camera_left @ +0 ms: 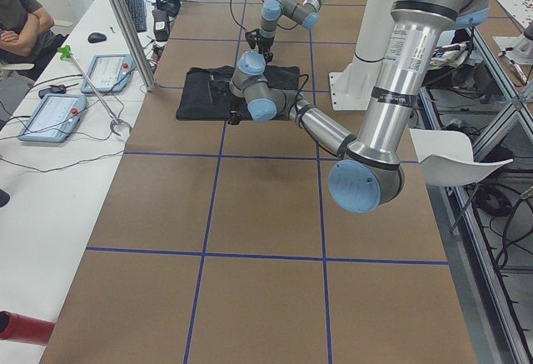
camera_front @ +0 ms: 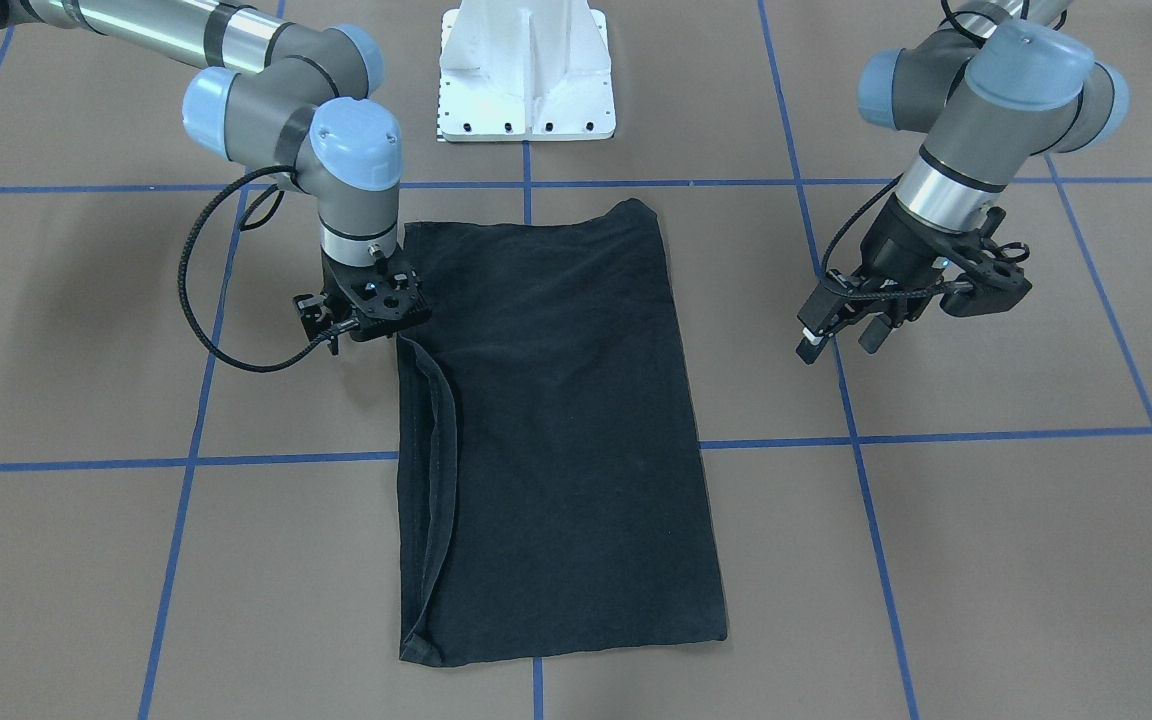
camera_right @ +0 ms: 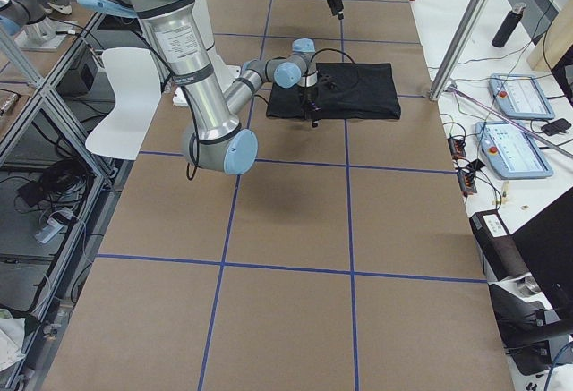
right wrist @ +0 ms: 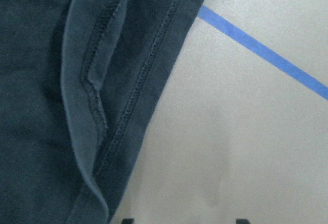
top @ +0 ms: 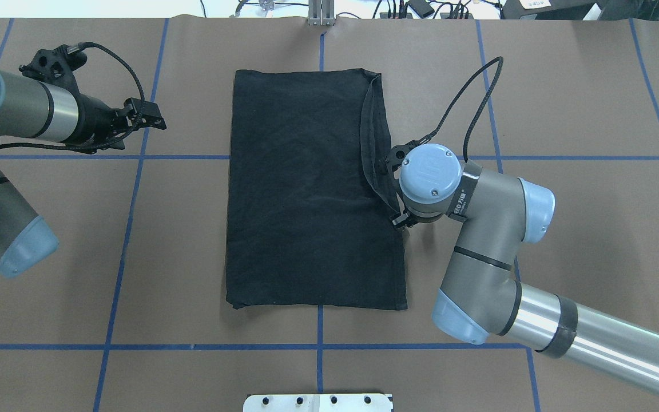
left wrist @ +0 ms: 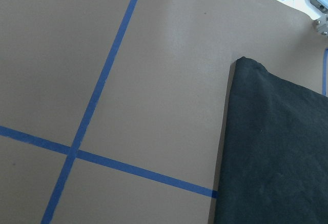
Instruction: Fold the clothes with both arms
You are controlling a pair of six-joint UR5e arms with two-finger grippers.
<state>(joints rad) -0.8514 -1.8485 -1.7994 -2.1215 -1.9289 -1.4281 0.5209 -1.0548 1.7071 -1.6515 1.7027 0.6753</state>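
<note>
The clothes are one black T-shirt [camera_front: 556,420] [top: 306,189], lying flat on the brown table as a long folded rectangle with its plain side up. A hemmed flap [right wrist: 87,96] lies doubled over along one long edge. My right gripper [camera_front: 366,318] [top: 394,190] hangs open just over that edge near its middle. In the right wrist view its fingertips [right wrist: 128,220] stand apart above the cloth's border and bare table. My left gripper [camera_front: 841,342] [top: 149,117] is open and holds nothing, off the shirt's other side. The left wrist view shows a shirt corner [left wrist: 246,62].
Blue tape lines [top: 192,157] divide the table into squares. The white bolted pedestal [camera_front: 526,70] stands at the robot's edge. A side bench with control tablets [camera_left: 50,114] and a seated person [camera_left: 21,22] runs along the operators' side.
</note>
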